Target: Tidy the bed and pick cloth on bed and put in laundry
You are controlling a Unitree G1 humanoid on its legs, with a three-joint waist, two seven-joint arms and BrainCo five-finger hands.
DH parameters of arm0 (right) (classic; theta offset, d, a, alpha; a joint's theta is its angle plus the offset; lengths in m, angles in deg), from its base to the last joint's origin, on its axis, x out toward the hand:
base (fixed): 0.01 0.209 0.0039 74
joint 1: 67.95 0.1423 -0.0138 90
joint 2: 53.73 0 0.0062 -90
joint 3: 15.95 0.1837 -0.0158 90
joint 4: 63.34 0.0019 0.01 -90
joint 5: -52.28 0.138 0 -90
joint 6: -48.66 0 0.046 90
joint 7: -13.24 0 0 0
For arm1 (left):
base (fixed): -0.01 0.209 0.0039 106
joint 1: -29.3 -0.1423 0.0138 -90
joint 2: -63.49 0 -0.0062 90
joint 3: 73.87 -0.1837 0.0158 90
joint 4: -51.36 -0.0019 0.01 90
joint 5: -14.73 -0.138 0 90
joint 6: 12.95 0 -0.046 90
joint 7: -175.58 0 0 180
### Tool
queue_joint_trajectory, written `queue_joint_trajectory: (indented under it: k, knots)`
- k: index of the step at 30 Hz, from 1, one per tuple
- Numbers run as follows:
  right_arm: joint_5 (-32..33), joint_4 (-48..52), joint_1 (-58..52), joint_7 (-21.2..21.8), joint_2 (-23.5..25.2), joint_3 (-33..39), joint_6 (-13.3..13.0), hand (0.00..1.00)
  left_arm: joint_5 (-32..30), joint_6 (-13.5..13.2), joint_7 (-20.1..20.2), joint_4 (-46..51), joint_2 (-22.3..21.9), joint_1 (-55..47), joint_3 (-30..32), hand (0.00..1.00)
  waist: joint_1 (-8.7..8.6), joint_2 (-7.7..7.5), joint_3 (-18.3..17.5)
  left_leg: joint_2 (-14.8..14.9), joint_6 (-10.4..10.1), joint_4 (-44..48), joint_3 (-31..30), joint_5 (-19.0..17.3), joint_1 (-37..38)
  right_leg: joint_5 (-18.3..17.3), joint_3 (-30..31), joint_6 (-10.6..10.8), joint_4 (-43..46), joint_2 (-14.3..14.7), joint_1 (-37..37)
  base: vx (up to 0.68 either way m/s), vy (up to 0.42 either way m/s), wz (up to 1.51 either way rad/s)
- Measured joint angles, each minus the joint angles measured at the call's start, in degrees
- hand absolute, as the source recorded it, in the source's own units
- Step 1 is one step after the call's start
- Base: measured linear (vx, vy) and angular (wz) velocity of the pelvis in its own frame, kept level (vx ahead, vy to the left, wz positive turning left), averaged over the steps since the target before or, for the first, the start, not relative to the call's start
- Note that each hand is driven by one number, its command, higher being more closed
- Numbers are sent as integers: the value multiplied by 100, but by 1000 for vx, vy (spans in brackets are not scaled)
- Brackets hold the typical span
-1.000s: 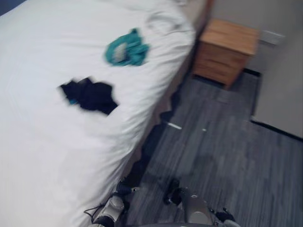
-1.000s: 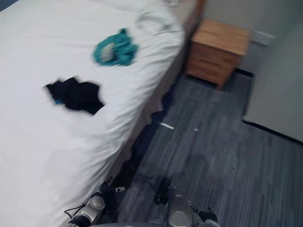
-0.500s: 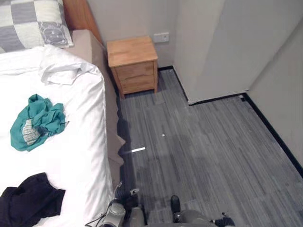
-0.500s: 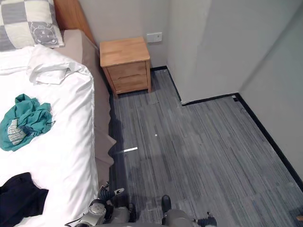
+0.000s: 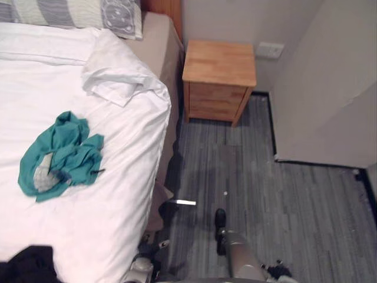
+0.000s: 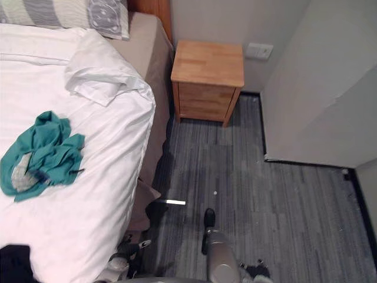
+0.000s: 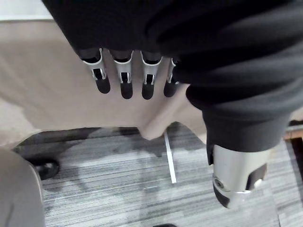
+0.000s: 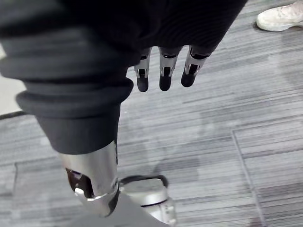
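Cloth [image 5: 59, 156] on bed [image 5: 118, 200], nightstand [image 5: 218, 79] right.

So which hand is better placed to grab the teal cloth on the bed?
Probably left: the bed and teal cloth lie on that side, and the left hand hangs open beside the bed. The right hand hangs open over the floor.

Left hand [image 7: 122, 80]: hanging low at the side, fingers straight and loose, thumb apart, empty. Right hand [image 8: 164, 71]: likewise hanging low, fingers straight, thumb apart, empty.
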Motion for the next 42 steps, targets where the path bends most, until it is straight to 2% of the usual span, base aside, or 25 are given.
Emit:
queue_joint_trajectory:
  k: [1, 3, 4, 5, 7, 9, 12, 13, 14, 18, 20, 21, 23, 25, 27, 29, 30, 31, 32, 34, 36, 37, 39, 41, 42]
  knots:
    - [0, 7, -3, 2, 16, 69, 16, 0, -31, -6, 4, 8, -24, -37, 23, 0, -12, 29, -13, 32, -132, 251, 12, 98, 10, -193, -41, -37, 232, 26, 43, 640, -336, 9]
    - [10, 213, -127, 3, 26, 124, 14, 0, -36, -61, 32, 76, -135, -96, 254, 0, -44, 46, -16, 91, -568, 2238, 27, 667, -556, -824, -171, -130, 407, 192, 554, 467, -264, 0]
    - [47, 345, -156, 4, 61, 64, 18, 0, -30, -67, 41, 276, -206, -163, 416, 0, 9, 86, -1, 192, -745, 3584, 23, 1353, -1182, -1019, -86, -235, 218, 339, 845, 309, -116, -24]
    - [57, 409, -160, 1, 39, 35, 21, 0, -24, -76, 41, 369, -240, -201, 454, 0, 45, 120, 14, 275, -770, 4290, 34, 1392, -1516, -1058, -50, -295, 126, 476, 987, 495, -136, -47]
    - [62, 434, -134, -69, 16, -45, 35, 0, 34, -92, 28, 627, -212, -214, 519, 0, 102, 160, 46, 383, -479, 5902, 219, 858, -2475, -1130, 161, -411, -257, 772, 1709, 532, -56, -69]
    - [58, 458, -123, -122, 90, -127, 42, 0, 38, -145, 22, 789, -179, -190, 500, 0, 248, -15, 64, 383, -105, 5815, 576, 447, -2929, -1147, 392, -421, -685, 756, 2282, 531, -33, -66]
    - [52, 306, 3, -129, 151, -117, 43, 0, 77, -197, 2, 912, -61, -129, 356, 0, 373, -267, 62, 227, -55, 3572, 1267, 106, -3332, -1175, 505, -200, -1282, 434, 2993, 430, 63, -52]
    - [43, 278, 24, -130, 130, -115, 38, 0, 86, -196, -21, 889, -56, -132, 263, 0, 369, -216, 23, 143, -102, 2558, 1571, 215, -3307, -1276, 484, -67, -1391, 360, 3107, 571, 210, -32]
    - [40, 146, 61, -139, 84, -138, 48, 0, 128, -197, -60, 834, -3, -114, 90, 0, 418, -283, -63, -2, 436, 1841, 2073, 554, -3176, -1446, 538, 94, -1447, 159, 3302, 606, 222, -15]
    - [-117, -93, 128, -131, 61, -183, 45, 0, 133, -176, -63, 616, 80, -76, -31, 0, 363, -397, -183, -409, 825, 1765, 2165, 204, -2897, -1385, 443, 275, -175, -156, 2979, 551, 216, 50]
    - [-242, -173, 145, -131, 58, -176, 48, 0, 137, -165, -4, 535, 134, -72, -169, 0, 331, -437, -177, -596, 836, 1456, 1796, 67, -2453, -773, 539, 1346, 1960, -276, 2234, 463, 124, 92]
    - [-258, -233, 127, -121, 70, -199, 52, 0, 138, -150, 78, 470, 169, -54, -357, 0, 288, -459, -149, -738, 857, 1233, 1479, 47, -2113, -617, 624, 1423, 3125, -323, 1764, 552, -16, 135]
    - [-290, -215, 99, -113, 21, -398, 55, 0, 142, -148, 118, 420, 111, -56, -462, 0, 251, -474, -138, -798, 830, 804, 886, 70, -1478, -1365, 393, 874, 3382, -308, 1367, 499, -96, 159]
    - [-360, -214, 104, -112, -17, -498, 49, 0, 144, -148, 111, 390, 30, -52, -432, 0, 211, -452, -138, -730, 812, 700, 399, 80, -1263, -1574, 536, 571, 2455, -110, 1186, 361, -175, 148]
    - [-400, -206, 100, -111, -42, -530, 45, 0, 142, -151, 80, 357, -84, -53, -373, 0, 172, -440, -136, -726, 752, 708, -274, 94, -1284, -1576, 1467, 512, 1220, 173, 1043, 303, -251, 186]
    - [-399, -194, -36, -114, -41, -473, 59, 0, 142, -172, 50, 319, -202, -39, -247, 0, 107, -432, -247, -798, 282, 1199, -1308, -248, -1806, -1450, 2987, 550, 375, 246, 935, 295, -396, 270]
    - [-395, -194, -94, -115, -10, -464, 63, 0, 144, -173, 51, 325, -202, -39, -161, 0, 111, -446, -269, -841, 180, 1340, -1492, -358, -1915, -1393, 3224, 459, 206, 194, 1008, 295, -523, 289]
    - [-382, -166, -153, -108, -69, -383, 98, 0, 148, -163, 37, 371, -286, -17, 115, 0, 170, -183, -226, -650, 13, 1694, -1767, -527, -2145, -1378, 2813, 593, 422, 307, 1079, 247, -569, 231]
    - [-362, 17, -206, -135, -137, -378, 126, 0, 143, -168, 37, 455, -352, -86, 280, 0, 293, -75, -283, -469, -188, 1749, -1749, -405, -2265, -1472, 2277, 530, 596, 365, 1139, 156, -505, 213]
    - [-272, 255, -249, -138, -130, -407, 98, 0, 141, -164, 48, 470, -342, -150, 399, 0, 319, -15, -338, -185, -396, 1542, -1786, -134, -2279, -1638, 1460, 332, 780, 366, 1340, 54, -484, 209]
    - [-163, 474, -224, -143, -109, -408, 47, 0, 142, -160, 60, 495, -350, -180, 419, 0, 339, 42, -392, 23, -443, 1319, -1629, 128, -2445, -1704, 749, 212, 716, 355, 1478, -7, -345, 208]
    - [-93, 646, -126, -167, -86, -403, 38, 0, 146, -156, 68, 533, -351, -172, 520, 0, 334, 4, -412, 164, -208, 1174, -1084, 323, -2625, -1730, 280, 129, 651, 257, 1499, -56, -253, 180]
    - [66, 861, -30, -248, -68, -371, 36, 0, 157, -146, 65, 580, -342, -169, 621, 0, 334, -33, -409, 302, -124, 1217, 157, 371, -2779, -1712, -150, 7, 587, 84, 1522, -66, -213, 150]
    - [350, 1386, 0, -357, -42, -203, 40, 0, 156, -84, 62, 627, -278, -264, 618, 0, 313, -46, -408, 663, 161, 2008, 2370, 200, -2658, -1702, -600, -91, 465, -154, 1697, -59, -41, 107]
    - [396, 1589, -29, -407, -3, -145, 39, 0, 156, -66, 63, 648, -270, -303, 617, 0, 295, -41, -415, 707, 288, 2207, 2704, 110, -2600, -1703, -673, -89, 469, -208, 1717, -77, 69, 104]
